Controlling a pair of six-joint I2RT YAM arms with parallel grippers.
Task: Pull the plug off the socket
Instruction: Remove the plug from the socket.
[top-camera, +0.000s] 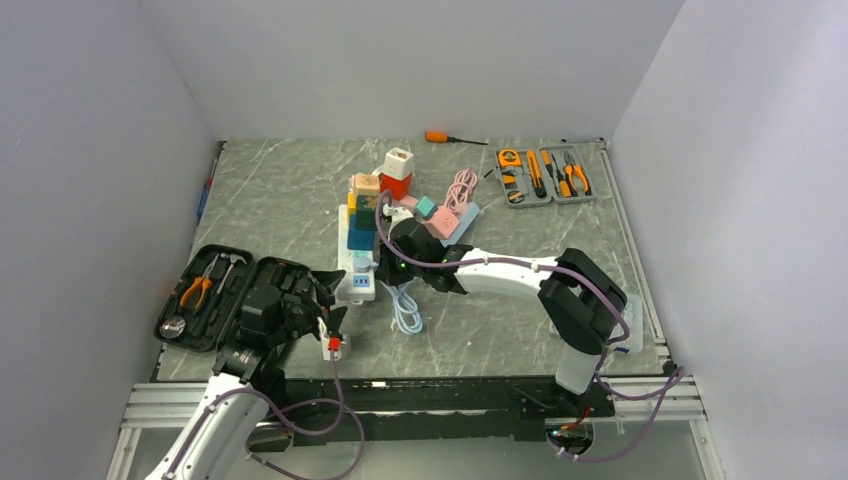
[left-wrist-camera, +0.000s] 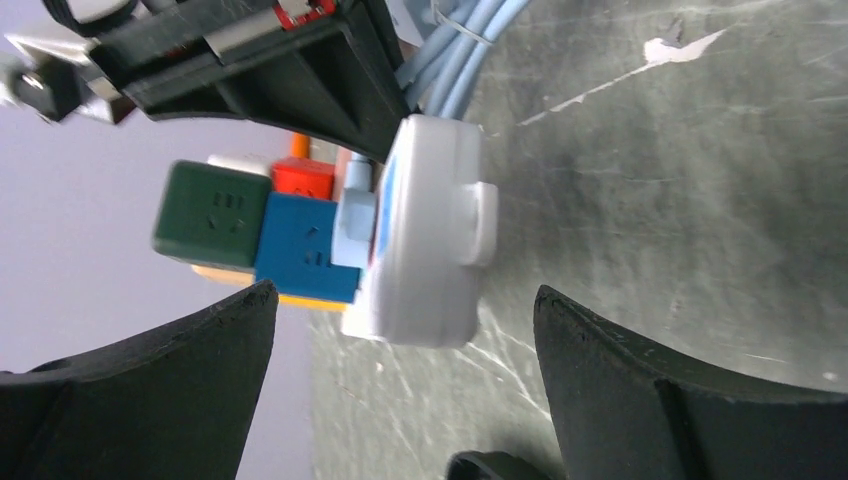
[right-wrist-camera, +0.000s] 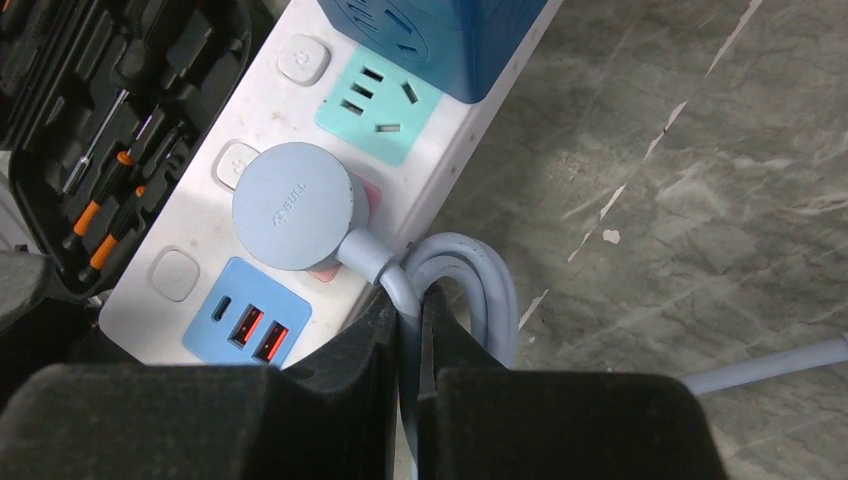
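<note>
A white power strip (top-camera: 357, 262) lies mid-table. In the right wrist view a round grey-blue plug (right-wrist-camera: 292, 205) sits in the pink socket of the strip (right-wrist-camera: 265, 110), beside the USB ports. Its pale blue cable (right-wrist-camera: 400, 285) leaves the plug and is pinched between the jaws of my right gripper (right-wrist-camera: 408, 330), just behind the plug. My right gripper (top-camera: 392, 262) is at the strip's right side. My left gripper (top-camera: 325, 300) hangs wide open just off the strip's near end (left-wrist-camera: 425, 240), touching nothing. The plug (left-wrist-camera: 352, 215) shows there edge-on.
Blue, green and yellow cube adapters (top-camera: 370, 205) fill the strip's far half. An open black tool case (top-camera: 215, 295) lies left of the left arm. The coiled cable (top-camera: 405, 310) lies right of the strip. A pink cable (top-camera: 462, 188), grey tool tray (top-camera: 545, 175) and orange screwdriver (top-camera: 440, 137) are farther back.
</note>
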